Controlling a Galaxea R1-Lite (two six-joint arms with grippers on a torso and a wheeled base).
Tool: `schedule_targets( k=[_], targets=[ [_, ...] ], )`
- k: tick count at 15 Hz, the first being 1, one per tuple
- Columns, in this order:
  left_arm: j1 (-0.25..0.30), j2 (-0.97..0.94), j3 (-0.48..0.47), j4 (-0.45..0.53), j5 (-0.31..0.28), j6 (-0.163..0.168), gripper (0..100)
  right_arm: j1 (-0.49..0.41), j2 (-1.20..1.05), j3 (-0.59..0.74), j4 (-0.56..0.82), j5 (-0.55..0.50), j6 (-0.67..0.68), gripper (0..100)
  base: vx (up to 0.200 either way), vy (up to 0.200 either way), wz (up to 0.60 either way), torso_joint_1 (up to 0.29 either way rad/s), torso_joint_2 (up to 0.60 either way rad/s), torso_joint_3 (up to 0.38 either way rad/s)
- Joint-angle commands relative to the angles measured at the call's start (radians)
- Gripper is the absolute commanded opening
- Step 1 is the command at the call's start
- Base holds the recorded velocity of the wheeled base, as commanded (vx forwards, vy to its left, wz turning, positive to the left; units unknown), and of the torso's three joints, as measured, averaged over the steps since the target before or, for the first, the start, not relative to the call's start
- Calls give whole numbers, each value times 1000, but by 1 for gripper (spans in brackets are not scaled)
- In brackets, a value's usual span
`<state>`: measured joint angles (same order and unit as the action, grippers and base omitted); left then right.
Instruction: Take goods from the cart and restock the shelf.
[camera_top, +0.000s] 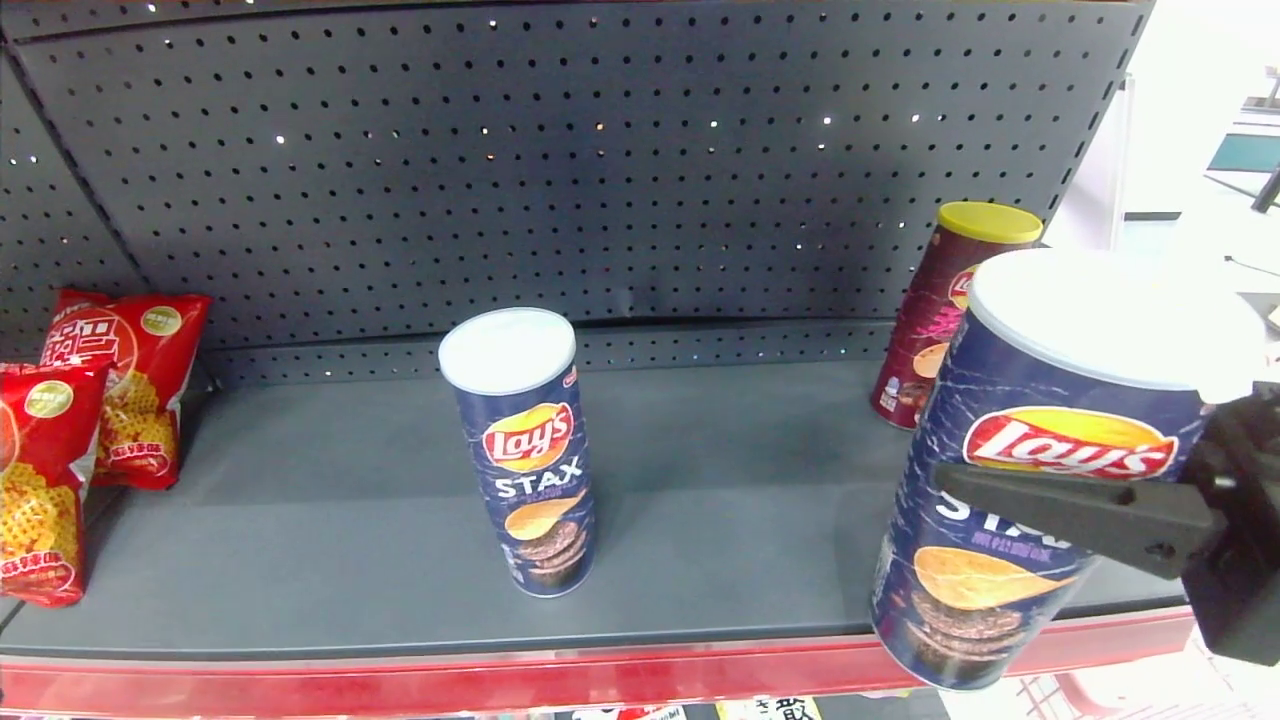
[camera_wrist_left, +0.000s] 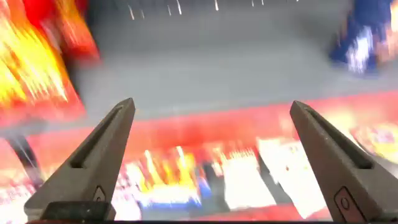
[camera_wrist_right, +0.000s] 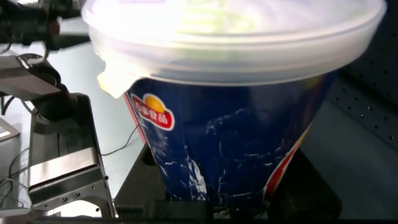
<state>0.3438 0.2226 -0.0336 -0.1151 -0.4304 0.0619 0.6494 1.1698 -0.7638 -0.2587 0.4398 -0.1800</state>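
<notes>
At shelf (camera_top: 350, 500) front: blue, white-lidded can (camera_top: 985, 610).

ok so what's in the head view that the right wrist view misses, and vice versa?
Head view only: a second blue can standing mid-shelf, a maroon can at the back, red snack bags on the left, the shelf's red front edge. Right wrist view only: pale floor behind the can. Both: the held blue can with its pale lid, the right gripper shut on it, the perforated back panel.
</notes>
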Motion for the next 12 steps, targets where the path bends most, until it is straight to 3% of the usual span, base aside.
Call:
schedule_targets(
  k=[1,3,5,8,10,11,12],
  targets=[
    [-43,-210,17,95,-16,-37,100,0,2,-6,1,0,2,0,0,0,0,0,0,0],
    [-45,-200,12,89,-97,-50,100,0,1,-3,1,0,4,0,0,0,0,0,0,0],
    [-68,-117,-51,78,-136,-50,100,0,-2,-2,1,0,4,0,0,0,0,0,0,0],
    [-147,74,-138,-75,-160,-48,100,1,-4,-2,1,0,4,0,0,0,0,0,0,0],
    [-282,1,-92,-17,-163,-50,100,1,-5,-3,1,-1,4,0,0,0,0,0,0,0],
    [-307,-43,-80,18,-162,-50,100,1,-7,-3,1,-1,4,0,0,0,0,0,0,0],
    [-319,-155,-65,127,-122,-51,100,1,-9,-5,1,-1,4,0,0,0,0,0,0,0]
  ],
)
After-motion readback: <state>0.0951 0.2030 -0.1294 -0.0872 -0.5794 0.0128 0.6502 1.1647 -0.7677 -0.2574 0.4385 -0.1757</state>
